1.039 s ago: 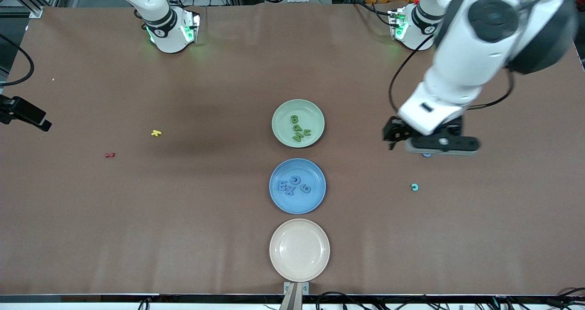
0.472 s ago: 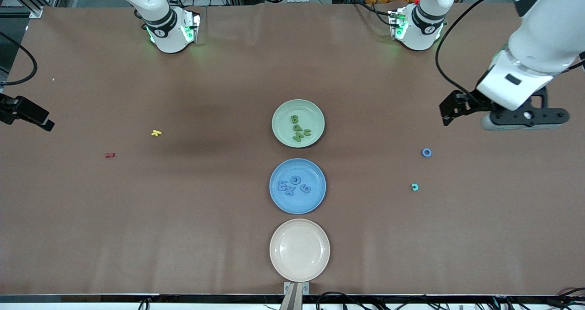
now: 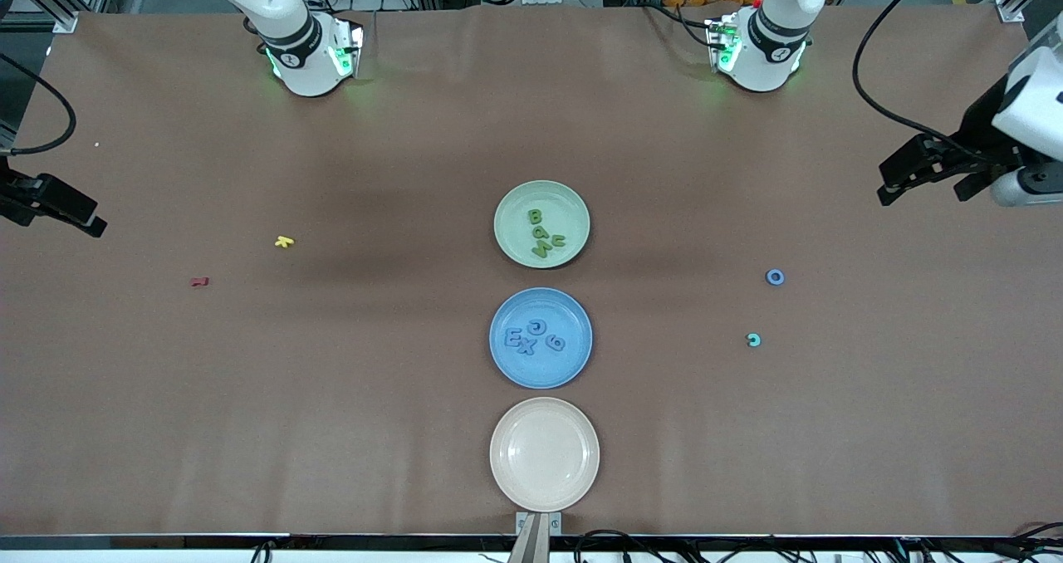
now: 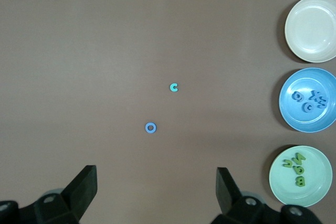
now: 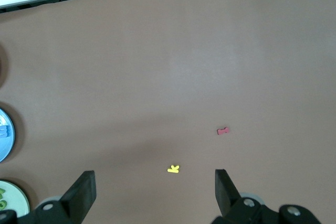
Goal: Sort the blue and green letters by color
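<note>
Left gripper [image 3: 922, 183]: hangs in the air over bare table at the left arm's end, jaws spread wide and holding nothing; in the left wrist view its two fingers [image 4: 84, 184] stand well apart.
Loose blue letter [image 3: 775, 277]: a ring-shaped piece lying flat on the table, toward the left arm's end from the blue plate [image 3: 502, 359]; it sits well clear of the left gripper's jaws, not between them.
Teal letter [image 3: 753, 340]: a small C shape near the loose blue letter and nearer the front camera, apart from it.
Green plate [image 3: 513, 206]: farther from the front camera than the blue plate, with the green letters [image 3: 542, 233] clustered in it.
Blue letters [image 3: 534, 338]: a cluster lying in the blue plate.
Cream plate [image 3: 507, 480]: nearest the front camera, just beside the blue plate.
Right gripper [image 5: 153, 190]: out at the right arm's end of the table, in the air, jaws spread and holding nothing.
Yellow letter [image 3: 284, 242]: on the table toward the right arm's end from the green plate, well apart from the right gripper's jaws.
Red letter [image 3: 198, 281]: near the yellow letter, closer to the right arm's end.
</note>
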You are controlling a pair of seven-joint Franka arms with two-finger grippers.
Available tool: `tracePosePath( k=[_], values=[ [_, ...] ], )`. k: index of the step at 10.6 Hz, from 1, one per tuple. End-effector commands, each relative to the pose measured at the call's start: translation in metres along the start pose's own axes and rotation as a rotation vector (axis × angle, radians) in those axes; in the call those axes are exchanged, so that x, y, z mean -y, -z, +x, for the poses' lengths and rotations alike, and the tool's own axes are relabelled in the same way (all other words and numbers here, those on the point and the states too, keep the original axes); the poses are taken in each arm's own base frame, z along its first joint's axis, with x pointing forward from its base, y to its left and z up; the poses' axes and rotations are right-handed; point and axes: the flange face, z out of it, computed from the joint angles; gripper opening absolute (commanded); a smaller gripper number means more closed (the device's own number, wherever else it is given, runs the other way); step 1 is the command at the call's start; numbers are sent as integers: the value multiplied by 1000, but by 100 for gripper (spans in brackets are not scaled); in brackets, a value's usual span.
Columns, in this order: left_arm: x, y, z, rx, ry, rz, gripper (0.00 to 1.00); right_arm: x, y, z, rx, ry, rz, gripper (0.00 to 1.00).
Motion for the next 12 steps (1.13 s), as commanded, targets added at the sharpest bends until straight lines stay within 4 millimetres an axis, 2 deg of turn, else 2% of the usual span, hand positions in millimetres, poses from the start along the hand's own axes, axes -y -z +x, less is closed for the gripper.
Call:
tracePosePath(
  k=[1,5,9,12],
  values=[
    [23,6,-12,20,-4,-21,100,2,3,-5,4,-1,6,100],
    [29,7,-11,20,-45,-11,100,2,2,-5,7,1,5,100],
    [21,-1,-7,28,-65,11,100,2,0,-4,10,1,5,100],
    [24,-6,-7,49,-67,35,100,2,0,-4,10,1,5,100]
  ],
)
